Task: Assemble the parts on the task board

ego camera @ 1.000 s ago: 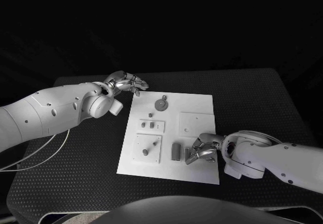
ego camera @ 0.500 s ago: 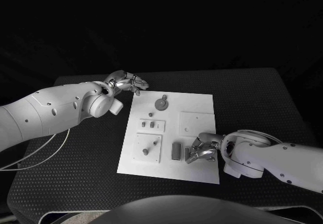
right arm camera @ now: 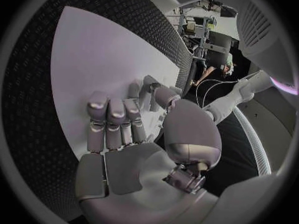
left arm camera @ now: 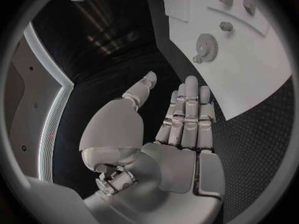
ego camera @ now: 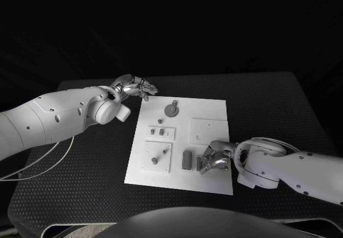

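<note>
A black table (ego camera: 85,188) is seen bearing the white task board (ego camera: 214,186) at its middle, with small grey parts (ego camera: 186,160) lying on it, the right hand (ego camera: 215,158) set over the board's near edge with whether anything is held impossible to tell, and the left hand (ego camera: 133,88) held empty with fingers spread, just off the far left corner.

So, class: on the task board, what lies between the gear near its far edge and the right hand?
In the head view, between the gear and the right hand lies a raised white square plate on the task board.
</note>
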Tool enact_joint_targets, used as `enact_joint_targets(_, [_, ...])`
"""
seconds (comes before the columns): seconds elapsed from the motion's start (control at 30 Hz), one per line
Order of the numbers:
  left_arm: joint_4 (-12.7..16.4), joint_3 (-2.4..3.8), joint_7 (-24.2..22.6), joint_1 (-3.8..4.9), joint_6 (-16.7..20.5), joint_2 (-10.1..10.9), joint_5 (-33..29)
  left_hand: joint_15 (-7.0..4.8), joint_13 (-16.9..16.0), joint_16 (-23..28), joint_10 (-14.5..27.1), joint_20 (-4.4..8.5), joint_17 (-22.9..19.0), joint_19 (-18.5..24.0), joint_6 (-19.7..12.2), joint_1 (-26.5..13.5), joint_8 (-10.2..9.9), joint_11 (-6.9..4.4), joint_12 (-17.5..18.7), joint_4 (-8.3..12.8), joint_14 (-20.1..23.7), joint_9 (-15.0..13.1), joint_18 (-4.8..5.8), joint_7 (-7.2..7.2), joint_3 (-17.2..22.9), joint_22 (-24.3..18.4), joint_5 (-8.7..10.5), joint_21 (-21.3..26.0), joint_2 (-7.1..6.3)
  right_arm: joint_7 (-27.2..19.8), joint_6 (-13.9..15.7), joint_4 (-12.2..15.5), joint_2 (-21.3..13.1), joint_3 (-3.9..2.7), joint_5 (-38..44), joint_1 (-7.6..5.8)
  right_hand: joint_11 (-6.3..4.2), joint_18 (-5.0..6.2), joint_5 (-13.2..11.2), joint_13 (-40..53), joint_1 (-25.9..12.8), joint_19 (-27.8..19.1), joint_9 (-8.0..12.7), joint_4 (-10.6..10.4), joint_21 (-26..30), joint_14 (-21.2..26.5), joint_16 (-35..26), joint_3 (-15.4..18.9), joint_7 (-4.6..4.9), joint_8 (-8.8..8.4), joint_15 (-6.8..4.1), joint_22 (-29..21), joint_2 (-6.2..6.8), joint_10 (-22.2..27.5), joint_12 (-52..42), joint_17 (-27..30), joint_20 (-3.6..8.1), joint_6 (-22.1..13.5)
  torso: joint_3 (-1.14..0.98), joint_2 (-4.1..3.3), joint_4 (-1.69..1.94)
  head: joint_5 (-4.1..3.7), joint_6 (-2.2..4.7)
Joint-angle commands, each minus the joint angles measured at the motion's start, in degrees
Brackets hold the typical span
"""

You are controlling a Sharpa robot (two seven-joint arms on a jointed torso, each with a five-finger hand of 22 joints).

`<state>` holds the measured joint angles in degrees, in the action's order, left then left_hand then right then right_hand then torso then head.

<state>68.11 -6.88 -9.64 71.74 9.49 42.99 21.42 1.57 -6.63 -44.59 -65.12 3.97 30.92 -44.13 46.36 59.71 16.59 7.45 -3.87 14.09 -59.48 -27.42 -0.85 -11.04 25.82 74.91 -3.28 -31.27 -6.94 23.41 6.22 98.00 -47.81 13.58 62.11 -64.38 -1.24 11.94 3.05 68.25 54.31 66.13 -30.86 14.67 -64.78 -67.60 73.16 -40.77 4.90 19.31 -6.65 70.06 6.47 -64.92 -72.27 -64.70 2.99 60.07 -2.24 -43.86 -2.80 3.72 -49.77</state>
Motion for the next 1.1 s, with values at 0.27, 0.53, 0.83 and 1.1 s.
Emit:
enact_joint_targets(0.27, [0.15,0.03,-0.32,0.04,-0.68,0.04,0.2,0.11,0.09,0.32,-0.06,0.02,0.07,-0.43,-0.12,-0.45,0.31,0.39,-0.12,-0.12,-0.01,-0.03,-0.4,0.23,-0.07,1.03,0.36,0.25,-0.1,2.62,-1.6,-1.2,0.27,0.56,0.1,0.75,-0.08,3.06,0.05,0.33,-2.67,0.29,0.68,-1.18,-0.18,-0.63,-0.37,-0.9,-0.06,0.03,-0.18,-0.19,0.45,-1.07,-0.03,0.03,-0.73,0.76,0.01,0.0,-0.01,0.05,0.04])
enact_joint_targets(0.53, [0.16,0.03,-0.31,0.04,-0.63,0.11,0.3,0.11,0.1,0.32,-0.06,0.02,0.08,-0.43,-0.12,-0.42,0.32,0.39,-0.12,-0.1,-0.01,-0.03,-0.4,0.24,-0.06,1.04,0.36,0.27,-0.1,2.48,-2.47,-1.33,0.14,0.57,-1.7,0.75,0.09,3.06,2.42,0.28,-3.27,0.24,0.96,0.08,-0.33,-0.69,-0.51,-0.21,0.0,-0.18,-0.15,-0.2,1.75,-0.71,0.4,-0.1,-0.7,0.59,-0.01,0.02,-0.03,0.1,0.07])
enact_joint_targets(0.83, [0.17,0.03,-0.31,0.04,-0.62,0.11,0.33,0.11,0.11,0.32,-0.06,0.03,0.09,-0.43,-0.12,-0.38,0.33,0.39,-0.13,-0.08,-0.01,-0.03,-0.41,0.24,-0.05,1.04,0.36,0.28,-0.1,1.12,-3.1,-1.25,0.01,0.57,-2.96,0.75,0.5,3.06,5.92,-0.74,-5.08,-0.26,1.34,0.04,-0.14,-0.02,-0.94,4.21,0.57,-0.8,0.16,-0.46,6.42,2.02,2.1,-0.4,-0.54,-0.71,-0.04,0.0,-0.04,0.11,0.18])
enact_joint_targets(1.1, [0.18,0.03,-0.31,0.04,-0.61,0.12,0.36,0.11,0.11,0.33,-0.06,0.03,0.1,-0.44,-0.12,-0.34,0.34,0.39,-0.13,-0.05,-0.02,-0.03,-0.41,0.24,-0.04,1.05,0.36,0.29,-0.11,1.03,-3.22,-1.32,0.02,0.57,-3.03,0.75,0.6,3.06,5.06,-0.9,-5.6,-0.61,1.37,-0.74,-0.04,0.29,-1.01,5.67,0.68,-0.9,0.24,-0.52,7.35,2.84,2.44,-0.59,-0.39,-1.1,-0.02,0.01,-0.03,0.03,0.16])
